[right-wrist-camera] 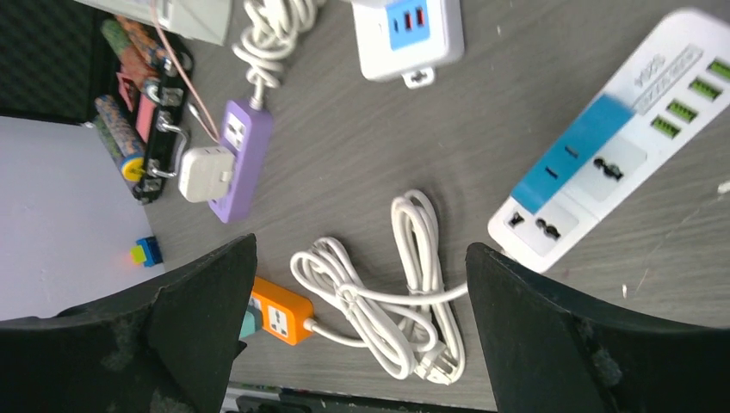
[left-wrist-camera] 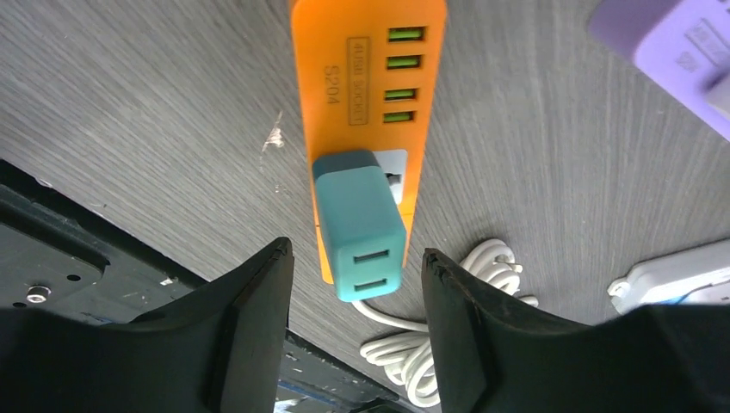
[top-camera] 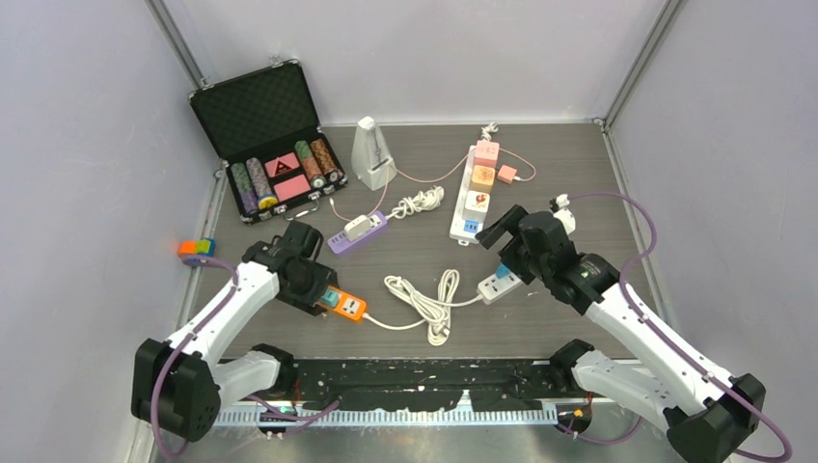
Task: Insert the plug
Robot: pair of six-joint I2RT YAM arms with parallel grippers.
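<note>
Found the teal plug (left-wrist-camera: 357, 224) standing in a socket of the orange power strip (left-wrist-camera: 366, 86), at the near-left part of the tabletop (top-camera: 579, 174), close to its near edge. Looked seated, though could not confirm full depth from this angle. Saw the left gripper (left-wrist-camera: 355, 258) spread to either side of the plug, with a gap on each side, touching nothing. Saw the right gripper (right-wrist-camera: 360, 258) spread wide above the tabletop near the small white power strip, to the right of the coiled white cable (right-wrist-camera: 387, 292), pinching nothing. Judged the plug a light, rigid plastic block with smooth, rather slippery faces; not fragile, but prone to binding under sideways levering. Reckoned the two broad flat sides the best hold, low on the body, for pressing straight into the socket. Expected the light orange strip to slide unless steadied.
</note>
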